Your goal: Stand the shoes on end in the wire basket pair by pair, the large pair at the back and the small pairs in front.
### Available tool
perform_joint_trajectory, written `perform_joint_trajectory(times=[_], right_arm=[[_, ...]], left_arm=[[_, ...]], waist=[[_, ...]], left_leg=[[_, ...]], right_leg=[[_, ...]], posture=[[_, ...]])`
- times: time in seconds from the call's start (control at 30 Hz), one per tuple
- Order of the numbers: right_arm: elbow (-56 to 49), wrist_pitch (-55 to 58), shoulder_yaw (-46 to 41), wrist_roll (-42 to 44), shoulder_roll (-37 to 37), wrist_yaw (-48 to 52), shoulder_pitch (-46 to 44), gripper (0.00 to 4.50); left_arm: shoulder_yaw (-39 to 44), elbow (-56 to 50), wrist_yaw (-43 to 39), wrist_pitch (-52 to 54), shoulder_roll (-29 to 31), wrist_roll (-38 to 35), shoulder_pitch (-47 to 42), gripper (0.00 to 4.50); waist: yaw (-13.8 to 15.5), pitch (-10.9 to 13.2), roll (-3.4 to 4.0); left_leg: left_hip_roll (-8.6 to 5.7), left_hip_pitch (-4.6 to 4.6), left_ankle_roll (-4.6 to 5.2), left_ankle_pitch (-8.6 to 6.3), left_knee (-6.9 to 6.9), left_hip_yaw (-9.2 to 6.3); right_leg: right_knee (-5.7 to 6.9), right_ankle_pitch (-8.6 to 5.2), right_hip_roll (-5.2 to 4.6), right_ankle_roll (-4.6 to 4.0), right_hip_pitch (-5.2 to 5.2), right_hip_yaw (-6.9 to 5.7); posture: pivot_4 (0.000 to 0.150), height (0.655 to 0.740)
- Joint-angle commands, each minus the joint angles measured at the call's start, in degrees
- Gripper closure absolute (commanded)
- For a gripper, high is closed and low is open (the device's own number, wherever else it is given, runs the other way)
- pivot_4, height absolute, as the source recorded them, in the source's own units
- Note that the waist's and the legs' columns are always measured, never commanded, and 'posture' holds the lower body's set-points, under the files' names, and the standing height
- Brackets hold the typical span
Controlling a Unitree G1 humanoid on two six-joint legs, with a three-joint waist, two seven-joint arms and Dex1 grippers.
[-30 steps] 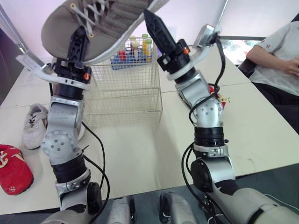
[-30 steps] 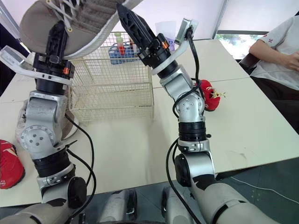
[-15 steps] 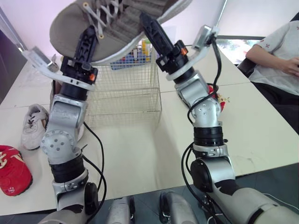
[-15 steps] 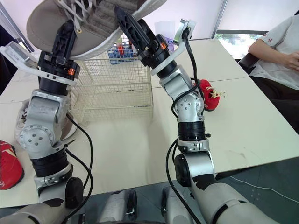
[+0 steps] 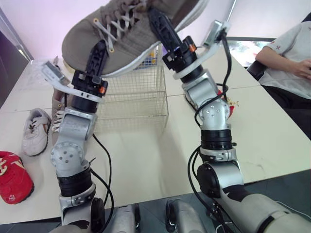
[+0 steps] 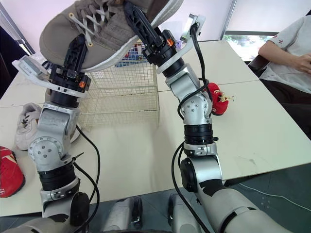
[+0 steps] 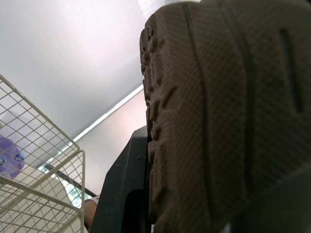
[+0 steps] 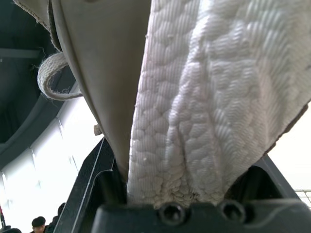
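- On the near left of the table lies a red shoe, with a small white shoe just beyond it.
- Higher up, between the two arms, a large grey-brown shoe is held in the air. Its laces face up, its toe points to the robot's left and its heel end is the higher.
- Around the toe end the left gripper is closed. The left wrist view shows the treaded sole pressed against a black finger.
- Around the heel end the right gripper is clamped. The right wrist view shows the white sole edge wedged between its two fingers.
- Beside the right arm a second red shoe rests on the table.
- Beyond the arms the wire basket stands on the table, lower than the raised shoe.
- Behind the basket sits a blue holder with bottles.
- At the far right a person sits at the table.
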Motion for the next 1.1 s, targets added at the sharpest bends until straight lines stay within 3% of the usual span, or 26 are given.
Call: perform_joint_trajectory(times=[0.03, 0.17, 0.3, 0.37, 0.5, 0.6, 0.7, 0.8, 0.87, 1.1], right_arm=[[-2.2, -0.8, -1.2, 0.9, -1.2, 1.0, -4.6, 2.61], [4.2, -2.2, -3.3, -0.6, -7.8, 6.2, -10.7, 2.61], [18.1, -6.9, -4.1, -5.0, -16.2, 16.6, -20.0, 2.61], [27.8, -11.4, -3.1, -9.2, -19.6, 23.3, -25.1, 2.61], [47.9, -23.4, 0.6, -19.9, -23.2, 33.7, -33.6, 2.61], [56.3, -28.6, 1.8, -24.9, -23.5, 37.4, -36.5, 2.61], [61.4, -32.5, 3.1, -29.9, -22.8, 38.7, -37.8, 2.61], [64.5, -36.6, 4.4, -34.5, -21.3, 36.8, -38.6, 2.61], [65.3, -37.7, 4.2, -35.9, -20.9, 36.5, -38.9, 2.61], [66.9, -31.3, -2.6, -33.3, -21.4, 37.0, -41.9, 2.61]], left_arm=[[-1.3, -3.1, -1.1, 2.1, 2.7, -0.1, 0.9, 2.25], [-2.2, -6.8, 2.1, 4.9, 8.3, 4.2, 3.6, 0.32], [-1.8, -15.8, 4.6, 9.4, 18.2, 6.3, 9.5, 0.32], [0.3, -20.2, 6.8, 10.2, 22.6, 3.6, 11.8, 0.32], [6.1, -27.1, 10.2, 13.3, 34.8, 2.9, 17.0, 0.32], [7.8, -29.9, 11.7, 13.5, 39.4, 4.4, 20.5, 0.32], [7.8, -33.2, 14.7, 10.9, 37.5, 7.6, 24.0, 0.32], [1.9, -35.0, 16.3, 8.2, 29.6, 14.6, 29.3, 0.32], [0.3, -35.2, 15.7, 7.3, 27.5, 18.0, 30.7, 0.32], [-2.6, -35.9, 14.1, 3.8, 20.2, 21.4, 34.9, 0.32]], waist=[[0.0, 0.0, 0.00], [0.0, 0.0, 0.02], [-0.1, 0.0, 0.03], [-0.1, 0.1, 0.03], [-0.5, 0.1, 0.04], [-0.4, 0.1, 0.06], [-0.3, 0.1, 0.07], [-0.3, 0.1, 0.21], [-0.4, 0.1, 0.16], [-0.3, 0.1, 0.16]], left_leg=[[0.00, 0.00, 0.00, 0.00, 0.00, -0.02], [0.00, -0.02, 0.00, 0.00, -0.01, -0.10], [-0.01, -0.03, 0.00, -0.01, -0.09, -0.10], [-0.01, -0.03, 0.00, -0.02, -0.17, -0.09], [0.03, 0.01, -0.02, -0.02, -0.42, -0.01], [0.00, 0.15, -0.04, 0.00, -0.78, 0.11], [0.03, 0.04, -0.05, 0.00, -0.89, 0.16], [0.01, -0.15, -0.06, 0.00, -0.96, 0.30], [-0.01, -0.12, -0.05, -0.01, -0.96, 0.39], [0.04, 0.00, -0.17, 0.21, -0.85, 0.29]], right_leg=[[0.00, 0.00, 0.00, 0.00, 0.00, 0.00], [-0.04, 0.00, -0.01, -0.01, -0.02, 0.00], [-0.11, -0.10, -0.02, -0.18, -0.03, 0.01], [-0.18, -0.11, -0.02, -0.18, -0.05, 0.02], [-0.42, -0.11, 0.00, -0.23, -0.10, 0.05], [-0.57, -0.11, -0.06, -0.23, -0.10, 0.10], [-0.67, -0.10, -0.08, -0.19, -0.21, 0.11], [-0.68, 0.01, -0.18, -0.01, -0.43, 0.21], [-0.69, 0.02, -0.14, 0.00, -0.43, 0.27], [-0.62, 0.11, -0.05, -0.58, -0.36, 0.24]], posture=[[0.150, 0.7400], [0.150, 0.7400], [0.150, 0.7400], [0.150, 0.7400], [0.150, 0.7400], [0.150, 0.7400], [0.150, 0.7400], [0.150, 0.7400], [0.150, 0.7400], [0.150, 0.7400]])
